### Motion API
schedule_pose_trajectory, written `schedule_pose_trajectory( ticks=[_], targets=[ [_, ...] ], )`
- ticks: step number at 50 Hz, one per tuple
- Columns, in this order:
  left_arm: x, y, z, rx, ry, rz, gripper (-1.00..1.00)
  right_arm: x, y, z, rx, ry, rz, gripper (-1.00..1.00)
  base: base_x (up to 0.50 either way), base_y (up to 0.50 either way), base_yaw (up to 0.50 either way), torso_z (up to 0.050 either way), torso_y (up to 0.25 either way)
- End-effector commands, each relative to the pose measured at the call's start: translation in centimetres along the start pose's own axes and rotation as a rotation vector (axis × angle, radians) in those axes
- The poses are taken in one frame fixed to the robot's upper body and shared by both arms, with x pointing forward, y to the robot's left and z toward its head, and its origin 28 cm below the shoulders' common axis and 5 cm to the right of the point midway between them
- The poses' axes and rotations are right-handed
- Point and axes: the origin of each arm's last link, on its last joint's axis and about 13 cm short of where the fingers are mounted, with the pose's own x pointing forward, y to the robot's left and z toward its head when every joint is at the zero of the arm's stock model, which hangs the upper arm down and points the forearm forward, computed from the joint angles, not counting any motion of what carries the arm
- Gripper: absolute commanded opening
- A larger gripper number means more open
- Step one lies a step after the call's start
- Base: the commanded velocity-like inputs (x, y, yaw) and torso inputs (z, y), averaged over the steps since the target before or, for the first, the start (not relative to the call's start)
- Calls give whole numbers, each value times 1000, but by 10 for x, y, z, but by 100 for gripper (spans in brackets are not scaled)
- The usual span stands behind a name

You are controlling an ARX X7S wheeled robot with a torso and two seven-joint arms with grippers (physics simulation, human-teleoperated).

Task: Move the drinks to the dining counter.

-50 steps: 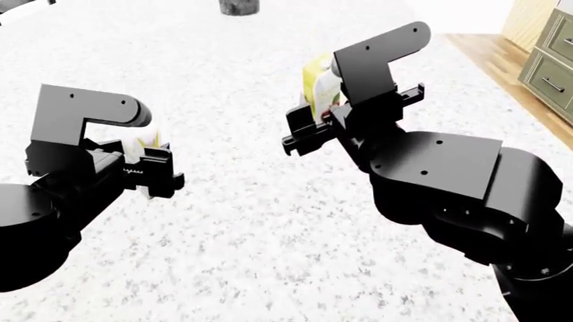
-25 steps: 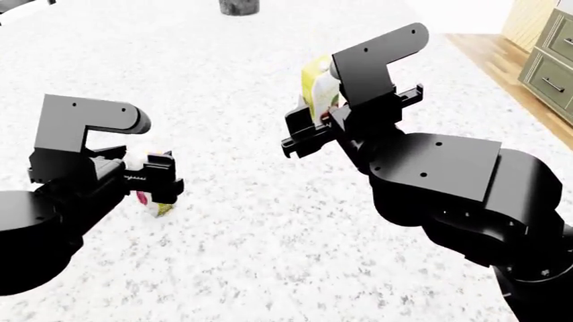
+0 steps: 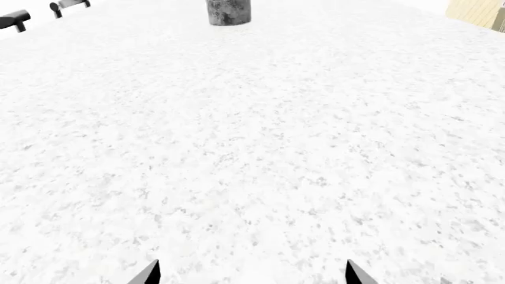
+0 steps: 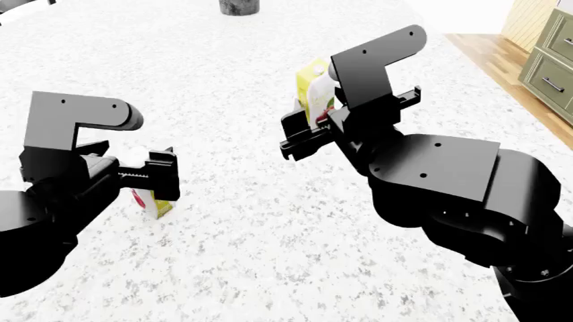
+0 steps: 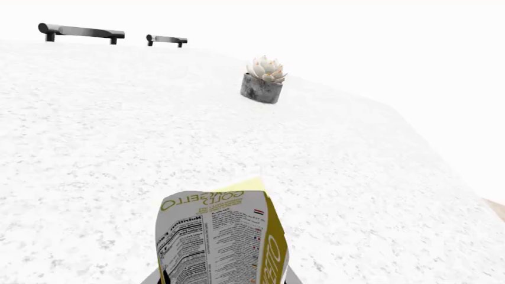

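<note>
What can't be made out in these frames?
- Left carton: mostly hidden by the left gripper in the head view; absent from the left wrist view.
- Right carton: base cut off in the right wrist view; the right gripper covers its lower half in the head view.

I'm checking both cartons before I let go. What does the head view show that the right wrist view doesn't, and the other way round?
Only the head view shows the left gripper with a second juice carton on the dining counter below it, largely hidden by the gripper, plus the right gripper from outside and green cabinet drawers.

Only the right wrist view shows the printed label panel of the held juice carton and the succulent itself.

Both show that held carton and the speckled white counter.
</note>
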Motion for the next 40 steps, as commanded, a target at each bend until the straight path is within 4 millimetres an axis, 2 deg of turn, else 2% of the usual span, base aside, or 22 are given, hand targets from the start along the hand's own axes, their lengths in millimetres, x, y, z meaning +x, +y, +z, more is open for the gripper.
schedule_pose_trajectory(
  ticks=[1, 17, 22, 26, 37, 40],
  targets=[
    [-5, 1, 1, -10, -20, 8, 100, 1, -2, 0, -5, -10, -9, -100, 0, 0, 0, 0, 0],
    [-24, 5, 11, -94, -163, -25, 100, 1, -2, -1, -6, -1, 1, -100, 0, 0, 0, 0, 0],
    [-32, 9, 13, -109, -196, -15, 100, 3, 0, -6, 11, 26, 34, -100, 0, 0, 0, 2, 2],
    [-37, 11, 15, -111, -201, -4, 100, 6, 5, -18, 27, 69, 68, -100, 0, 0, 0, 0, 0],
    [-42, 15, 14, -117, -217, 15, 100, 8, 9, -24, 66, 106, 120, -100, 0, 0, 0, 0, 0],
    [-42, 16, 13, -118, -216, 14, 100, 6, 9, -26, 131, 93, 150, -100, 0, 0, 0, 0, 0]
  ],
)
